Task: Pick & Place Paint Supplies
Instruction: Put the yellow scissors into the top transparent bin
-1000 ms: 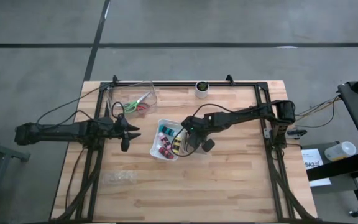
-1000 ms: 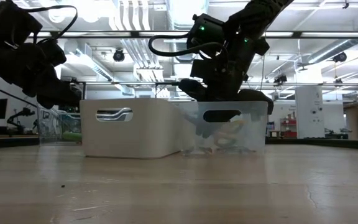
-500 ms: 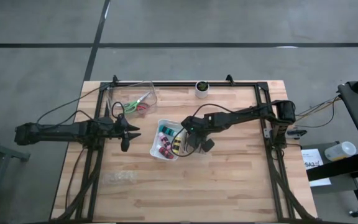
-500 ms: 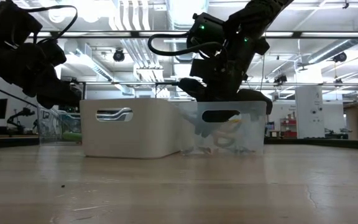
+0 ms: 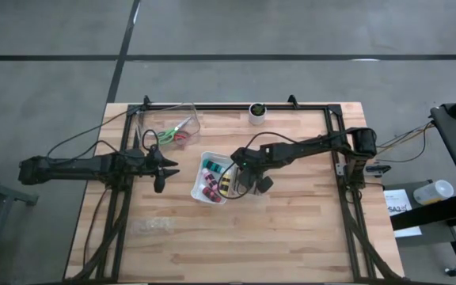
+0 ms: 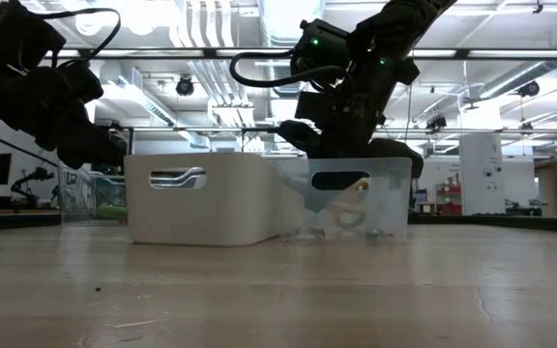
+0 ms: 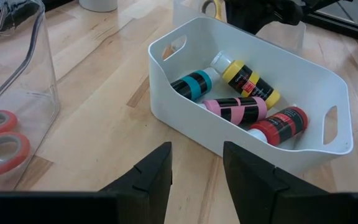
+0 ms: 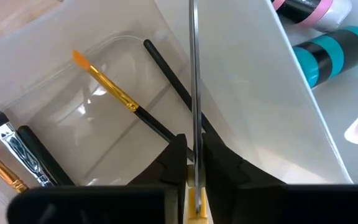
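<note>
The right gripper (image 8: 193, 149) has its 2 fingers pinched nearly shut on the yellow-handled scissors (image 8: 193, 74). It holds them close to the handle, with the thin metal blades running straight ahead. The blades point down into the clear tray (image 8: 104, 130), right along the wall it shares with the white bin (image 8: 247, 93). Several paintbrushes (image 8: 114, 87) lie loose on the tray floor under the tips.

The grip is narrow and set on slim metal, so I judge the scissors could pivot or slip if the tips catch. Any travel should therefore be straight up or down and clear of the white wall. The tips should also stay off the brushes so they neither snag nor flick one out.

Beyond that wall, 4 paint bottles (image 7: 244, 102) lie in the white bin: teal, yellow, pink and red.

Farther off, the left gripper (image 7: 197, 168) waits on the other side of the white bin. Its fingers are parted and hold nothing.

Farthest, a second clear bin (image 5: 182, 117) near the table's back edge holds red-handled scissors (image 7: 2, 137).
</note>
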